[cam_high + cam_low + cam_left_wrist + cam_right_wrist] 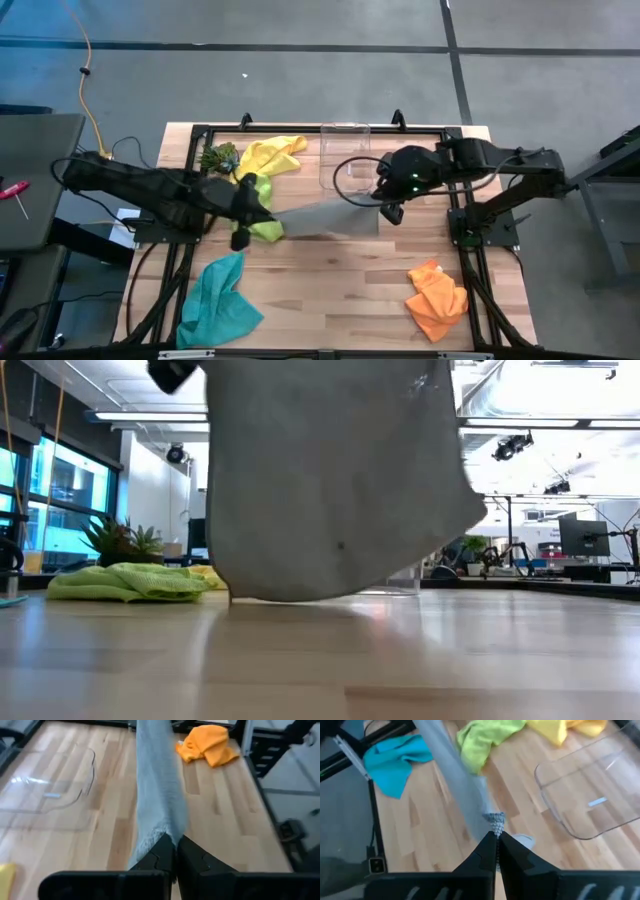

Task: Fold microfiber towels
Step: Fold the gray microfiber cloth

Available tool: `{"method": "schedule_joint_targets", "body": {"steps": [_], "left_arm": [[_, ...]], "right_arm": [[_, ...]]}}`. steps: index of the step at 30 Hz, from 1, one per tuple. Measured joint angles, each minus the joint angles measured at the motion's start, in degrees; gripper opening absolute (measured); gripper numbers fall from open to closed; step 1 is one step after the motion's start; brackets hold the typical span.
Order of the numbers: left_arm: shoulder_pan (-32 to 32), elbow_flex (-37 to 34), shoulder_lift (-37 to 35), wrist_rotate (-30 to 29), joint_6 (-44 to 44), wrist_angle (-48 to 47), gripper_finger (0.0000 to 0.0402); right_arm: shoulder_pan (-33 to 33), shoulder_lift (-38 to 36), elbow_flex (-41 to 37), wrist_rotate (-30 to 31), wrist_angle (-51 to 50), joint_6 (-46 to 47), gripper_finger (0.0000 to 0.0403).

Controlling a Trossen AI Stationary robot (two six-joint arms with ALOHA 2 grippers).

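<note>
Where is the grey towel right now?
The grey towel hangs stretched above the table's middle, held between the left end effector and the right end effector. The lime green towel lies by its left end.

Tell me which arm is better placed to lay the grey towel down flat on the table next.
Neither alone, probably. The left gripper and the right gripper each pinch one end of the grey towel, stretched between them with its lower edge just above the table. Lowering together looks best.
</note>
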Motion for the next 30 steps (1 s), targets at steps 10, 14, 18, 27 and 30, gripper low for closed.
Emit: {"method": "schedule_joint_targets", "body": {"steps": [10, 14, 18, 27, 30], "left_arm": [[-0.5, 7.3, 4.1, 1.4, -3.3, -5.8, 0.0], [-1.1, 7.6, 7.6, -0.5, -4.8, -5.2, 0.0], [-2.4, 7.6, 12.0, -1.8, -5.0, -5.7, 0.0], [-4.7, 8.0, 15.8, -7.9, -3.3, -6.7, 0.0], [-3.5, 8.5, 15.2, -10.6, -0.1, -7.3, 0.0]], "right_arm": [[5.0, 0.5, 0.0, 8.1, -5.6, -0.7, 0.0], [6.6, 0.4, 0.0, 9.8, -10.5, -0.2, 0.0], [8.7, -0.4, -3.6, 9.8, -9.5, -0.7, 0.0], [10.0, -8.4, -19.2, 10.8, 3.9, -0.6, 0.0], [10.0, -9.6, -20.5, 14.3, 4.6, -0.7, 0.0]]}}
